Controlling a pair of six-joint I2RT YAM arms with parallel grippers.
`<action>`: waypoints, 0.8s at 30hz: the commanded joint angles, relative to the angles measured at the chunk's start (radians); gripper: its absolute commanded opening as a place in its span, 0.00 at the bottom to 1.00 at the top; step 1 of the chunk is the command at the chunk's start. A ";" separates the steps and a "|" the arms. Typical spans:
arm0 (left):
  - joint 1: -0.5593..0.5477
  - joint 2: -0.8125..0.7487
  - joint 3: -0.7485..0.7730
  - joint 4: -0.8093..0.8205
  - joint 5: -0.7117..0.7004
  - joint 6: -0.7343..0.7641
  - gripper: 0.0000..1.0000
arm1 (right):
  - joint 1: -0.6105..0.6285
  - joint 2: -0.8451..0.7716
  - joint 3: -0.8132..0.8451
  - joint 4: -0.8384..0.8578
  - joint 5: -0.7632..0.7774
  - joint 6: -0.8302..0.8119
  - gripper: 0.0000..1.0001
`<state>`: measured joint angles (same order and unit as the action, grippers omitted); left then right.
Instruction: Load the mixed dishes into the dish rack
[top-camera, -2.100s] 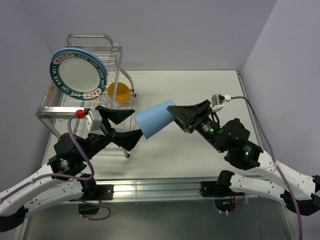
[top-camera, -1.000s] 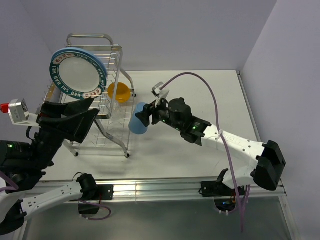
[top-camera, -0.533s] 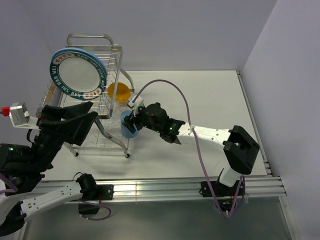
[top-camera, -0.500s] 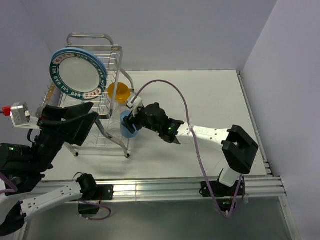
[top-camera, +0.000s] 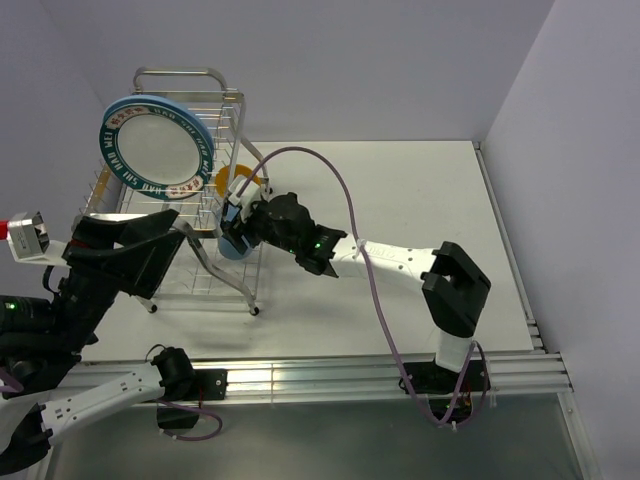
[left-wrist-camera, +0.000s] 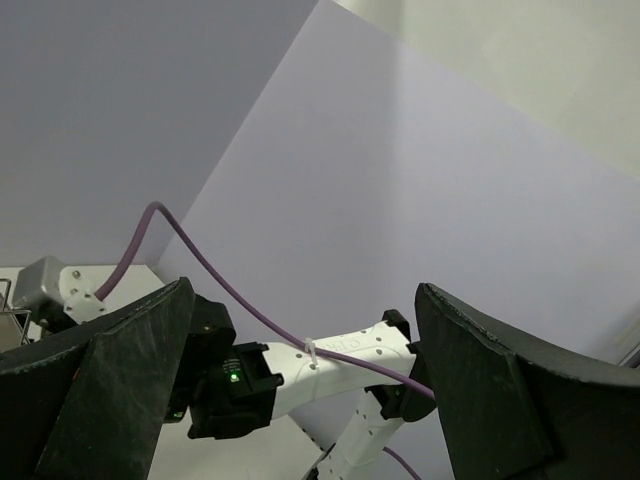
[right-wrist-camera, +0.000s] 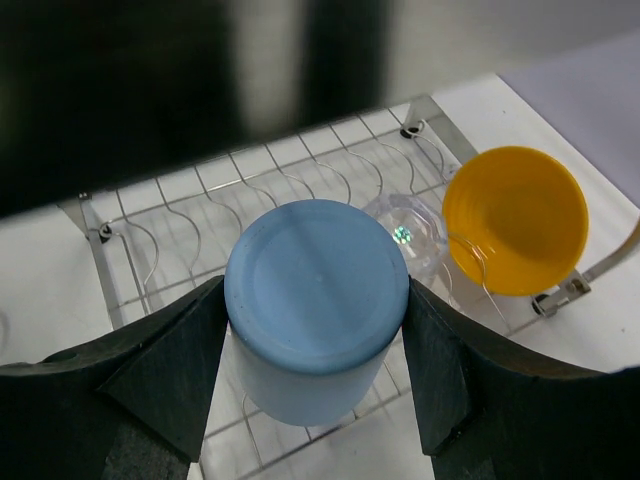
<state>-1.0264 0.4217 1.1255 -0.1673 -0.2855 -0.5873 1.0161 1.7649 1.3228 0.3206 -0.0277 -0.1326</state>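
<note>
The silver wire dish rack (top-camera: 190, 110) stands at the far left of the table. In it, the white plate with the teal lettered rim (top-camera: 150, 148) stands upright, with a light-blue plate's edge (top-camera: 203, 135) just behind. My right gripper (top-camera: 238, 228) is shut on the small blue cup (right-wrist-camera: 317, 285), bottom up, over the rack's lower wire grid (right-wrist-camera: 160, 235). Beside the cup lie the clear glass (right-wrist-camera: 412, 225) and the orange-yellow bowl (right-wrist-camera: 515, 220). I cannot tell whether the cup rests on the wires. My left gripper (top-camera: 178, 232) hangs open and empty near the rack's front.
My right arm (top-camera: 390, 262) stretches leftward across the white table (top-camera: 420, 190). Purple-grey walls close in the back and the right side. A metal rail (top-camera: 320, 378) runs along the near edge. The left wrist view shows the right arm (left-wrist-camera: 330, 355) and walls.
My right gripper has carried the blue cup leftward from the table's middle to over the rack's lower grid. My left gripper has drawn back slightly toward the near left.
</note>
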 joint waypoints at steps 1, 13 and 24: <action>-0.001 -0.003 0.005 -0.005 0.019 0.010 0.99 | 0.010 0.060 0.081 0.023 -0.020 -0.019 0.00; -0.001 -0.020 0.007 -0.020 0.017 0.010 0.99 | 0.013 0.133 0.110 0.009 -0.003 -0.024 0.00; -0.001 -0.012 0.003 -0.017 0.028 -0.003 0.99 | 0.010 0.111 0.016 0.061 0.002 -0.033 0.00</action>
<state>-1.0264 0.4133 1.1255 -0.2035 -0.2798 -0.5880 1.0176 1.8565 1.3872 0.4011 -0.0299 -0.1322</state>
